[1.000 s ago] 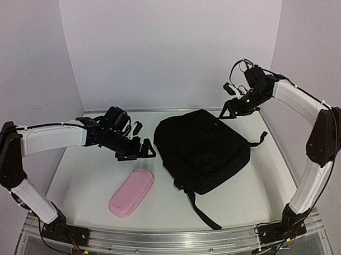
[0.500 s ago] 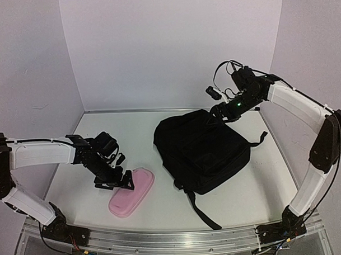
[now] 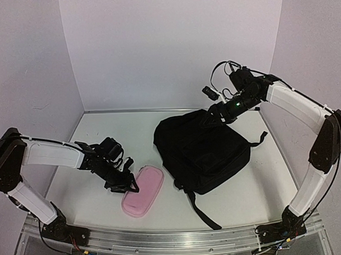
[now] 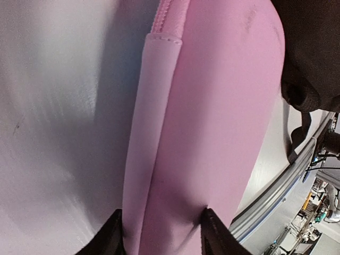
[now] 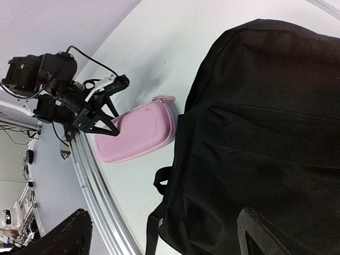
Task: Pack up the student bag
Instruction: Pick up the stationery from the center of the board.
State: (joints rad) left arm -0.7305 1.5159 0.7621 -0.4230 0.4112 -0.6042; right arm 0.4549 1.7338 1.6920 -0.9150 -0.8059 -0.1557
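The left jaws have dropped to the surface (image 3: 92, 136) and closed in on the pink pencil case (image 3: 143, 190). They now look clamped across it at its 9 o'clock side, and the case has slid slightly toward the student bag (image 3: 202, 151). The bag lies flat right of centre, with the case near its 8 o'clock corner. The right jaws, wide apart and empty, have moved in over the bag's 12 o'clock edge. So 1 item seems in hand, but no opening shows yet.
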